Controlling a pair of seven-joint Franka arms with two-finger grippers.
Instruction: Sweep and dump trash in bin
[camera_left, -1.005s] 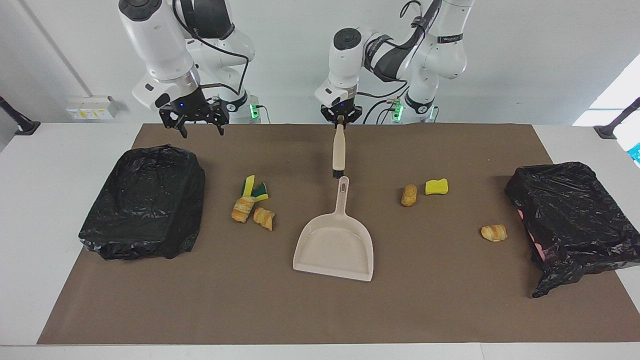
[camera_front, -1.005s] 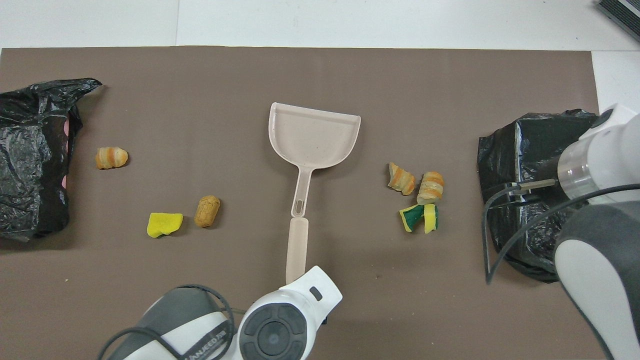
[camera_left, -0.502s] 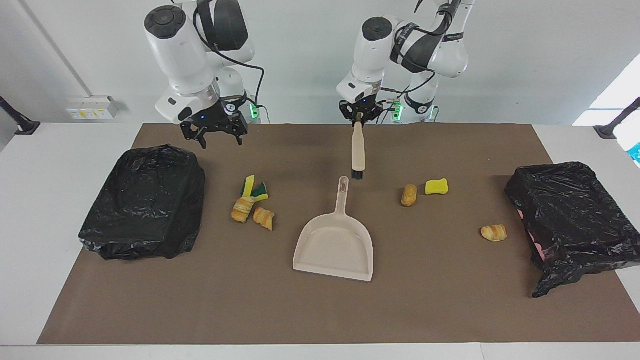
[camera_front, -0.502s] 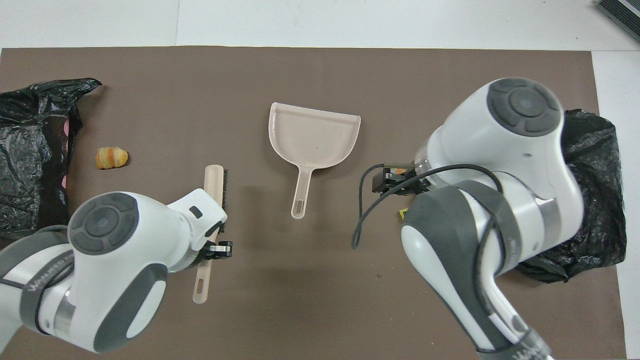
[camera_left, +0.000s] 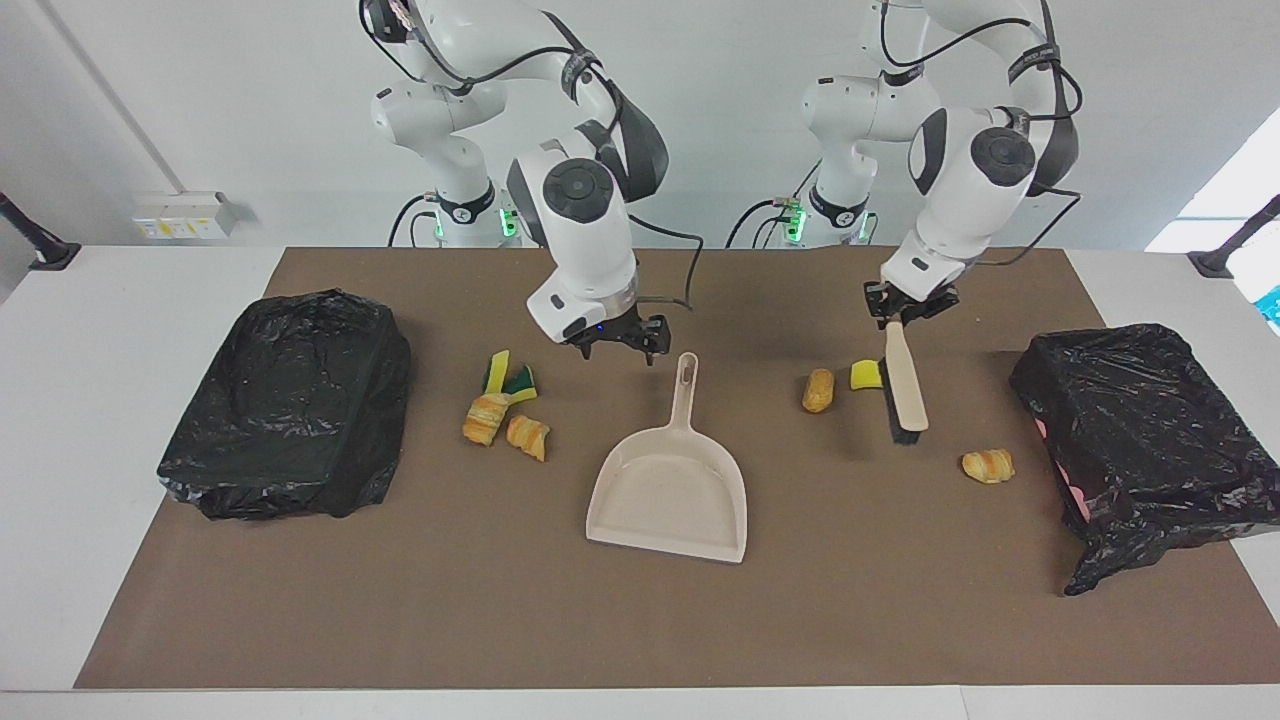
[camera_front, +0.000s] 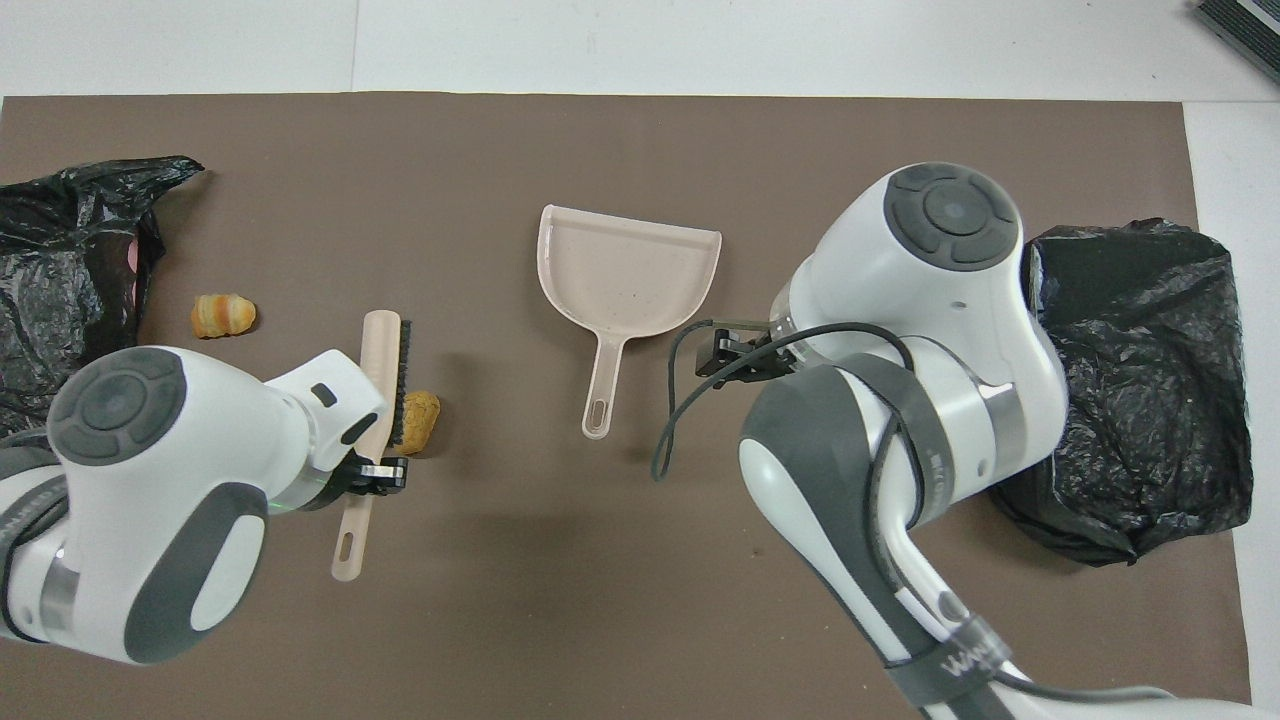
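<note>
Hiding the yellow sponge (camera_left: 866, 375) partly, the brush (camera_left: 903, 385) is clamped by the left gripper (camera_left: 905, 308) above bread pieces (camera_left: 818, 390); the right gripper (camera_left: 620, 345), spread wide, is hung beside the dustpan (camera_left: 672, 485) handle.

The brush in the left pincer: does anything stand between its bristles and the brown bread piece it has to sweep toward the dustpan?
Nothing visible does. The brush, held in the shut left pincer, has its bristles facing the brown bread piece. From that piece to the dustpan only bare mat shows. The yellow sponge bit lies beside the bread piece, partly hidden by the brush.
</note>
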